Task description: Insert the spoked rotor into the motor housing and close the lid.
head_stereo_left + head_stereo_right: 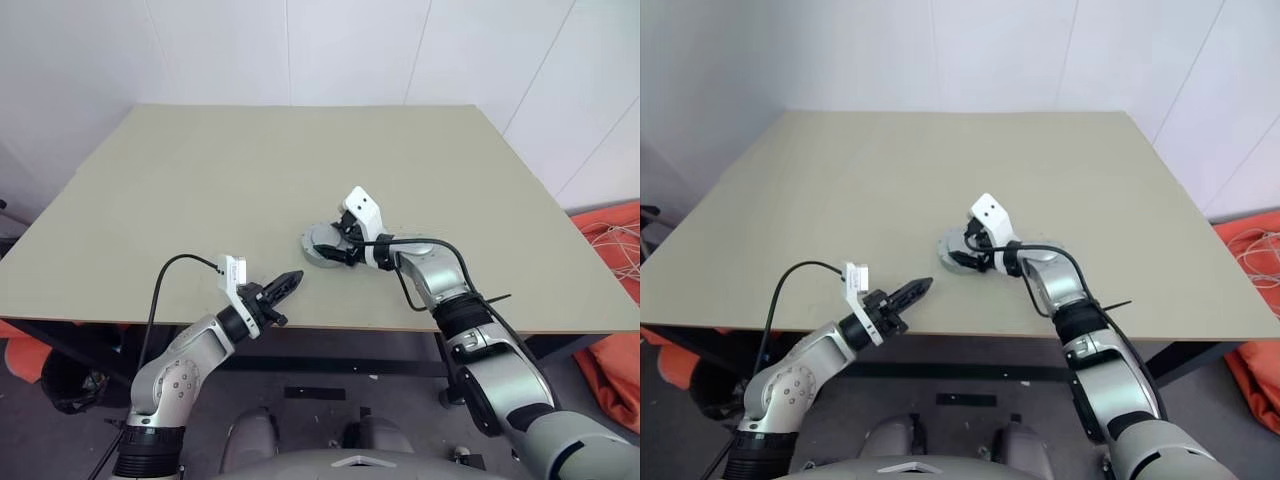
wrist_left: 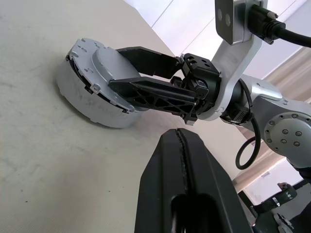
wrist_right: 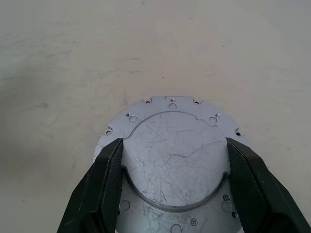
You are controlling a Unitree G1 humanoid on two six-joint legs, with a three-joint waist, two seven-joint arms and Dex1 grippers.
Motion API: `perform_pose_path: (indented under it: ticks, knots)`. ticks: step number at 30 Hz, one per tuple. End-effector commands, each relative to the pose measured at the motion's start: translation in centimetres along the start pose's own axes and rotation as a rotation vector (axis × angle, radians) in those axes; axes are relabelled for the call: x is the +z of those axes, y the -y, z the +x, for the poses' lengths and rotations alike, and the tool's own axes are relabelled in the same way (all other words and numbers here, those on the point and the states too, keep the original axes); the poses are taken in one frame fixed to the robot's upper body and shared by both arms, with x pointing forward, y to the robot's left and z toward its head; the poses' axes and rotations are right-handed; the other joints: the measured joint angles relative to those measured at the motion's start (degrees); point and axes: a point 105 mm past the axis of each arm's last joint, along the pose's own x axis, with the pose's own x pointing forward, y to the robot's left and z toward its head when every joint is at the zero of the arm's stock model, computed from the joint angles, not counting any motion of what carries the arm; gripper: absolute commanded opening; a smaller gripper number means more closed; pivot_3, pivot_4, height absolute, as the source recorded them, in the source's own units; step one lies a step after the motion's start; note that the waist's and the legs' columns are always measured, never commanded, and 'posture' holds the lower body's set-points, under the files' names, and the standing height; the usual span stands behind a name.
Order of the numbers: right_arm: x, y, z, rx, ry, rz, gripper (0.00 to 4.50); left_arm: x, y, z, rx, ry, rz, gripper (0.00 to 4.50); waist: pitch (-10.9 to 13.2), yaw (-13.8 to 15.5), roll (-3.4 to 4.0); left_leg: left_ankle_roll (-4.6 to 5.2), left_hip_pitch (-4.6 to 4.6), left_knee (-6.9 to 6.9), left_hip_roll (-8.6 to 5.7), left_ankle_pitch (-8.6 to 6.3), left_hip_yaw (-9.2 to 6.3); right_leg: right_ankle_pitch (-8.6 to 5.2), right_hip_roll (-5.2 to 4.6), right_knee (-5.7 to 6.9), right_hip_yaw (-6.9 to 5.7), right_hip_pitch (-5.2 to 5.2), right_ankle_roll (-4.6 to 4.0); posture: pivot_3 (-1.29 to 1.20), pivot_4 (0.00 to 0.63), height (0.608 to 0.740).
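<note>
The housing (image 2: 92, 92) sits mid-table (image 1: 200, 180), the lid (image 3: 175, 162) on top. The right gripper's (image 3: 175, 170) 2 fingers straddle the lid's raised centre. The left gripper (image 1: 290, 283) is pressed together, empty, near the table's front edge.

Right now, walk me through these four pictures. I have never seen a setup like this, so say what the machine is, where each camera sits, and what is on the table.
This is a humanoid robot with two arms, each ending in two black fingers. Two pictures come from cameras in its head, looking down over a beige table. The other two come from cameras on its wrists, looking along the fingers.

One thing lies on the table: a round silver motor housing with its lid on top. The right gripper has its jaws set around the raised round part of the lid, one on each side; whether they are pressing it yet I cannot tell. The left gripper is shut, holds nothing and hangs by the table's near edge.
</note>
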Motion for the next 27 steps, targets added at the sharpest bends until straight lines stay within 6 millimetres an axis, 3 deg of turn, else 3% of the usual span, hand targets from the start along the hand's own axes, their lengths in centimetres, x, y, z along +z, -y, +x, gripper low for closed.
perform_pose_path:
  ticks: [1, 27]
  knots:
    - [1.33, -0.35, -0.1, 0.013, 0.029, -0.05, 3.11, 0.86, 0.64, 0.05, -0.026, 0.028, 0.019, 0.0, 0.0, 0.0, 0.0, 0.0, 0.0, 0.0, 0.0, 0.0, 0.0, 0.0, 0.0, 0.0, 0.0, 0.0, 0.0, 0.0, 0.0, 0.74]
    - [1.44, -0.11, 0.23, -0.032, -0.088, -0.101, 3.11, 0.67, 0.83, 0.09, -0.028, 0.027, 0.015, 0.0, 0.0, 0.0, 0.0, -0.01, 0.05, -0.01, 0.0, 0.0, 0.0, -0.01, 0.0, 0.0, 0.0, 0.03, 0.01, 0.0, 0.0, 0.74]
